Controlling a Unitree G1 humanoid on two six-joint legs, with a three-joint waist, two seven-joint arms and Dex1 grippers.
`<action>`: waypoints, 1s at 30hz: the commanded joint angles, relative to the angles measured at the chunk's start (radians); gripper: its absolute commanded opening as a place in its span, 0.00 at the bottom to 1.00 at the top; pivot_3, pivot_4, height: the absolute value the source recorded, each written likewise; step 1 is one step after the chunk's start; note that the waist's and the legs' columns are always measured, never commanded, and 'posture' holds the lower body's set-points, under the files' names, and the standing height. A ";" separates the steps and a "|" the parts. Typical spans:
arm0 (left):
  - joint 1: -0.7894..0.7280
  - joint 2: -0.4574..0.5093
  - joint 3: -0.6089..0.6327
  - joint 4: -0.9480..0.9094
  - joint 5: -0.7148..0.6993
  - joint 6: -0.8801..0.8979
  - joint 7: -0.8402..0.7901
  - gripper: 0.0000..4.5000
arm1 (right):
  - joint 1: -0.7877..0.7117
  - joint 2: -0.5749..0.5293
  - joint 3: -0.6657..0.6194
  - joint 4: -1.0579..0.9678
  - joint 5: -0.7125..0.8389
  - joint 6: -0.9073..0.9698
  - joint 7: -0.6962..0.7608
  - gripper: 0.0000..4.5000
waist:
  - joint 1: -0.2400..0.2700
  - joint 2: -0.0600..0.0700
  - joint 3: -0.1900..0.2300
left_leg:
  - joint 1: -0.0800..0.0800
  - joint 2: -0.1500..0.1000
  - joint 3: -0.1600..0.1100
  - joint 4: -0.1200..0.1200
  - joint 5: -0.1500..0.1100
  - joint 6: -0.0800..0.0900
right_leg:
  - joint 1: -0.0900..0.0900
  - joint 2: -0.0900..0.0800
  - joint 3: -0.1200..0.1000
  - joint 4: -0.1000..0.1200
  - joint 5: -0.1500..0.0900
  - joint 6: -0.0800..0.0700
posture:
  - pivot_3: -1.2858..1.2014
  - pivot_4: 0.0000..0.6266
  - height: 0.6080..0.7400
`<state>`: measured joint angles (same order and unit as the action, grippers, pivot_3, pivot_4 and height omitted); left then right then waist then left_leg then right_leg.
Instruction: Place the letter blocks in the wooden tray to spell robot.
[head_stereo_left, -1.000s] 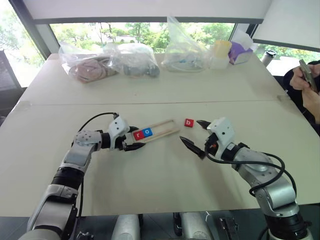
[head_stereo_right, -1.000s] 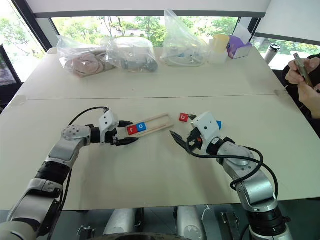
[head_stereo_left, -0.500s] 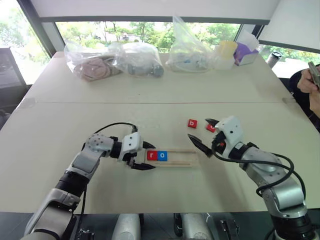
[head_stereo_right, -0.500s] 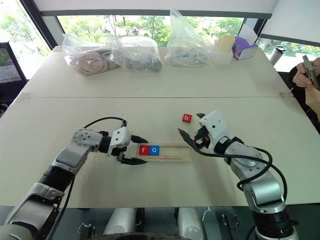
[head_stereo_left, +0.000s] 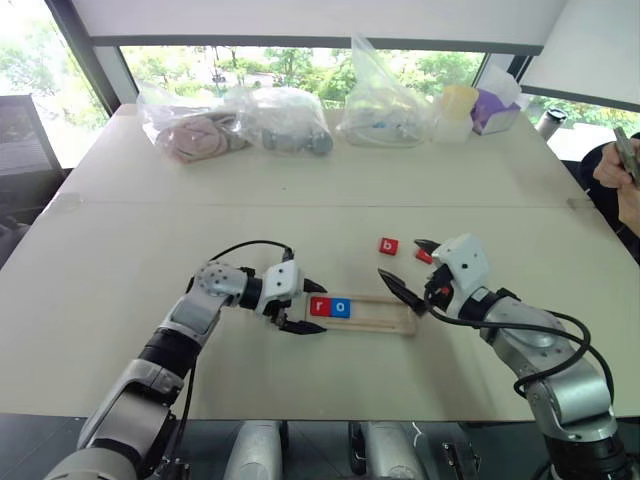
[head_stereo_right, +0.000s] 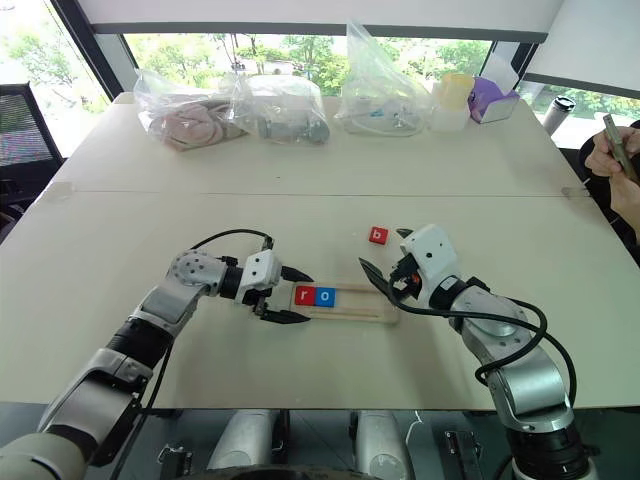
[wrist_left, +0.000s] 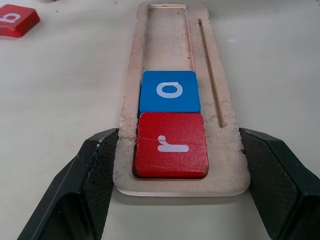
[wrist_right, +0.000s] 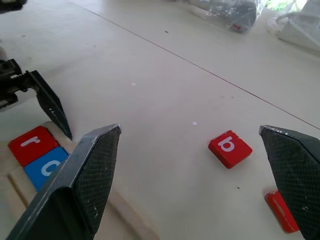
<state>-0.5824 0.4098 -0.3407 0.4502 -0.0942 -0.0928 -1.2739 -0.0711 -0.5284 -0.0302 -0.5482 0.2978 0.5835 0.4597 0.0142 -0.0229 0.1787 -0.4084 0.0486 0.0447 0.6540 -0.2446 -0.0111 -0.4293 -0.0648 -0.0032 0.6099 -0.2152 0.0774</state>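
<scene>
The wooden tray (head_stereo_left: 385, 313) lies flat on the table in front of me, running left to right. In its left end sit a red r block (head_stereo_left: 319, 306) and a blue o block (head_stereo_left: 341, 308), side by side. My left gripper (head_stereo_left: 321, 309) is shut on that end of the tray, one finger (wrist_left: 95, 165) on each long side. A red b block (head_stereo_left: 389, 246) lies loose beyond the tray. Another red block (wrist_right: 280, 210) lies close to it, partly hidden behind my right gripper (head_stereo_left: 398, 257). That gripper hovers open over the tray's right end, holding nothing.
Several clear plastic bags (head_stereo_left: 275, 118) of items, a yellow cup (head_stereo_left: 457, 100) and a purple box (head_stereo_left: 490, 105) line the far side of the table. A person's hands (head_stereo_left: 625, 175) hold something at the right edge. A seam (head_stereo_left: 150, 205) crosses the table.
My left gripper has swung right and nearer with the tray end, turning the tray from slanted to level across the table. The right gripper has stayed open in place. The camera has shifted.
</scene>
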 joint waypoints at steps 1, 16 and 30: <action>-0.028 -0.014 -0.011 0.094 0.075 -0.026 0.075 0.70 | -0.014 0.001 -0.012 -0.040 0.004 -0.007 -0.001 1.00 | -0.001 0.000 0.000 | 0.000 0.000 0.000 0.000 0.000 0.000 | 0.000 0.000 0.000 -0.001 0.000 0.000 | 0.52 0.24 1.00; -0.049 -0.032 -0.019 0.195 0.101 -0.054 0.067 0.98 | 0.001 0.002 -0.014 -0.062 0.006 0.006 -0.009 1.00 | -0.002 0.000 -0.001 | 0.000 0.000 0.000 0.000 0.000 0.000 | 0.001 0.000 0.000 -0.001 0.000 0.000 | 0.52 0.24 1.00; 0.055 0.082 0.025 0.062 0.076 0.002 0.068 0.99 | -0.035 0.013 -0.005 -0.043 0.016 0.025 -0.007 1.00 | -0.033 0.000 -0.002 | 0.003 0.003 -0.001 -0.007 0.000 0.000 | -0.001 0.003 -0.001 0.000 0.000 0.000 | 0.52 0.24 1.00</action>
<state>-0.5721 0.4382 -0.2999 0.4617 -0.0809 -0.1231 -1.2144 -0.0915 -0.5227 -0.0263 -0.5664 0.3001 0.6079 0.4555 -0.0189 -0.0234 0.1768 -0.4051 0.0515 0.0437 0.6469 -0.2445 -0.0107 -0.4300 -0.0609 -0.0040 0.6108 -0.2148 0.0770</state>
